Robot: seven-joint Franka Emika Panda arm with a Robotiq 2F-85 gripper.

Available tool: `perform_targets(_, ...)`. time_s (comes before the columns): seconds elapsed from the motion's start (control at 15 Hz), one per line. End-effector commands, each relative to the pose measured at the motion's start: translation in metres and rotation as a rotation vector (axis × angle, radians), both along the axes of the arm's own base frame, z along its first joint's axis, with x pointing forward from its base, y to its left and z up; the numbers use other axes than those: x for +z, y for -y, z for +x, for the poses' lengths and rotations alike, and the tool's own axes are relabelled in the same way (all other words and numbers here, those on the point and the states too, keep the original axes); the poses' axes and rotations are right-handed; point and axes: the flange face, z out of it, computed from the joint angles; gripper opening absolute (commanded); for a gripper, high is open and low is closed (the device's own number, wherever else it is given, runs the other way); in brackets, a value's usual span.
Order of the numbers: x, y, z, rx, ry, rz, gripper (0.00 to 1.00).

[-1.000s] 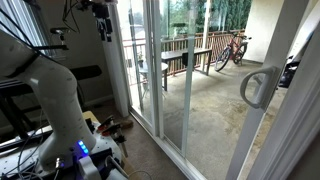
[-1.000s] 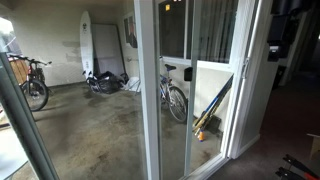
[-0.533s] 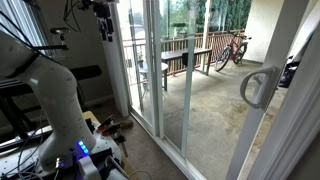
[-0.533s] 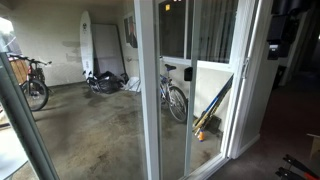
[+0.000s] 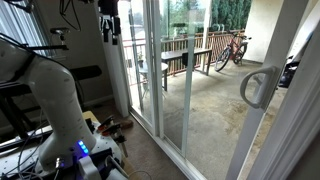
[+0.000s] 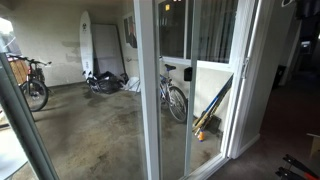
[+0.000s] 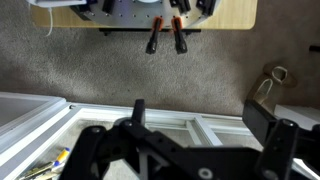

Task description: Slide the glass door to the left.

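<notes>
The glass door's white side rail (image 5: pixel 285 90) runs up the right of an exterior view, with its pale grey D-shaped loop handle (image 5: pixel 258 87) at mid height. My gripper (image 5: pixel 108 22) hangs high near the top left of that view, far from the handle and touching nothing. In the wrist view the gripper (image 7: pixel 200 118) is open and empty, with black fingers (image 7: pixel 138 110) spread wide. It looks down at grey carpet and the white door track (image 7: pixel 120 118). White-framed glass panels (image 6: pixel 148 90) fill the middle of the other exterior view; a handle shows edge-on there.
My white arm and base (image 5: pixel 60 100) stand at the left on a mount with orange clamps (image 7: pixel 165 35). Another white-framed glass panel (image 5: pixel 160 70) stands mid view. Outside are a patio, bicycles (image 6: pixel 175 98) and a wooden railing (image 5: pixel 190 55).
The gripper has shifted slightly right near the top of one exterior view and has moved almost out of the top right of the other. The door has not moved.
</notes>
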Motion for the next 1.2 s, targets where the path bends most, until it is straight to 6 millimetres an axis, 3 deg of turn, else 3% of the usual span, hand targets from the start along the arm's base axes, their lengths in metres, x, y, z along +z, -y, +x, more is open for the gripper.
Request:
perform_targets(0.0, 0.000, 0.068, -0.021, 0.094, -0.035, -0.006, 1.00)
perform_targets(0.33, 0.012, 0.157, -0.020, 0.085, 0.002, 0.013, 1.00)
perform_targets(0.6, 0.036, 0.225, -0.015, 0.012, 0.041, 0.131, 1.00)
perform_targets(0.67, 0.042, 0.230, -0.015, -0.007, 0.042, 0.176, 1.00)
perform_targets(0.73, 0.031, 0.216, -0.025, -0.004, 0.069, 0.124, 1.00)
perform_targets(0.87, 0.038, 0.231, -0.022, -0.030, 0.069, 0.156, 1.00)
perform_targets(1.13, 0.039, 0.231, -0.015, -0.031, 0.057, 0.158, 1.00)
